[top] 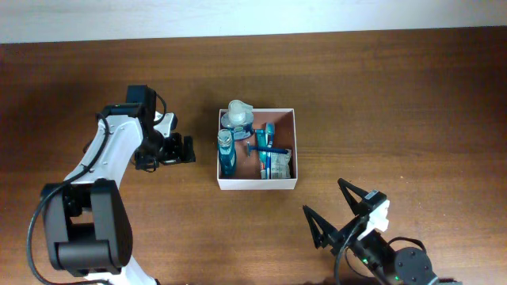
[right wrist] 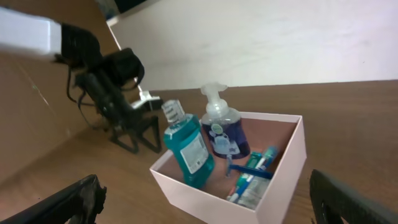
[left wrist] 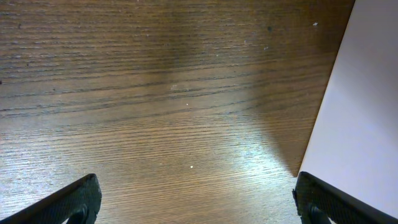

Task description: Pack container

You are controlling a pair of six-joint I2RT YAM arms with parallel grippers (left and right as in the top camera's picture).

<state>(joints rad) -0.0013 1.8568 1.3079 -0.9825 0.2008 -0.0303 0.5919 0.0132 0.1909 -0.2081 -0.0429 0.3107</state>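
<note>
The container (top: pixel 257 184), a square white-walled box with a reddish-brown inside, sits mid-table. It holds a teal mouthwash bottle (top: pixel 226 151), a soap pump bottle (top: pixel 237 115), a blue razor (top: pixel 264 149) and a toothbrush pack (top: pixel 277 162). All show in the right wrist view: container (right wrist: pixel 205 196), mouthwash (right wrist: pixel 188 149), soap pump (right wrist: pixel 222 129). My left gripper (top: pixel 187 149) is open and empty just left of the container, whose white wall (left wrist: pixel 360 124) shows in the left wrist view by the open jaws (left wrist: pixel 196 205). My right gripper (top: pixel 337 210) is open and empty near the front right.
Brown wooden table (top: pixel 380 103) all round the container. A white wall edge (top: pixel 253 16) runs along the far side. The left arm (top: pixel 111 142) stretches across the left of the table.
</note>
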